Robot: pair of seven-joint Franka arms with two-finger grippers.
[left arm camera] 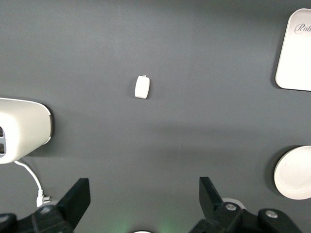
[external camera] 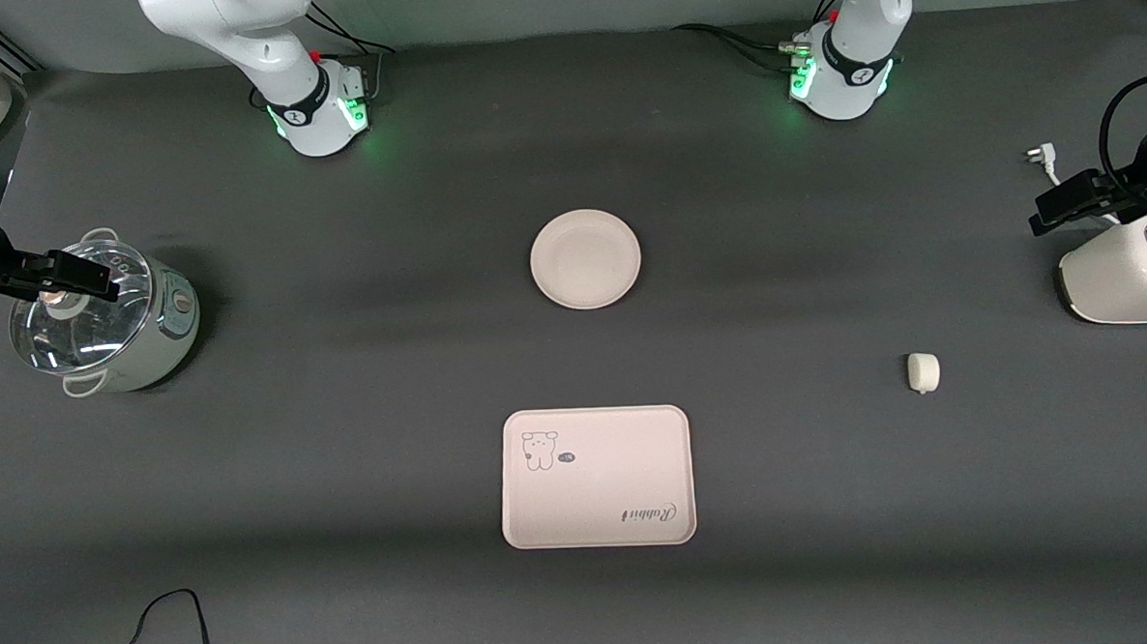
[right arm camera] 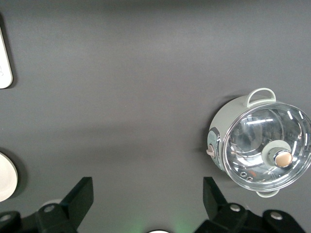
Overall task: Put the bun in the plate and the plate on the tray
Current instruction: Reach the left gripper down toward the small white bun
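Observation:
The round cream plate (external camera: pixel 585 260) sits empty at mid-table. The rectangular tray (external camera: pixel 597 477) with the "Rabbit" lettering lies nearer the front camera than the plate, also empty. The small white bun (external camera: pixel 923 372) lies on the mat toward the left arm's end, apart from both. My left gripper (left arm camera: pixel 144 187) is open and empty, high over the table by its base; its view shows the bun (left arm camera: pixel 142 88), the plate (left arm camera: pixel 296 172) and the tray (left arm camera: pixel 296 53). My right gripper (right arm camera: pixel 148 187) is open and empty, high by its base. Both grippers show in the front view.
A glass-lidded pot (external camera: pixel 99 314) stands toward the right arm's end and shows in the right wrist view (right arm camera: pixel 262 145). A white appliance (external camera: pixel 1123 279) with a cord and plug (external camera: pixel 1039 155) stands at the left arm's end. My black grippers (external camera: pixel 39 273) overhang both ends.

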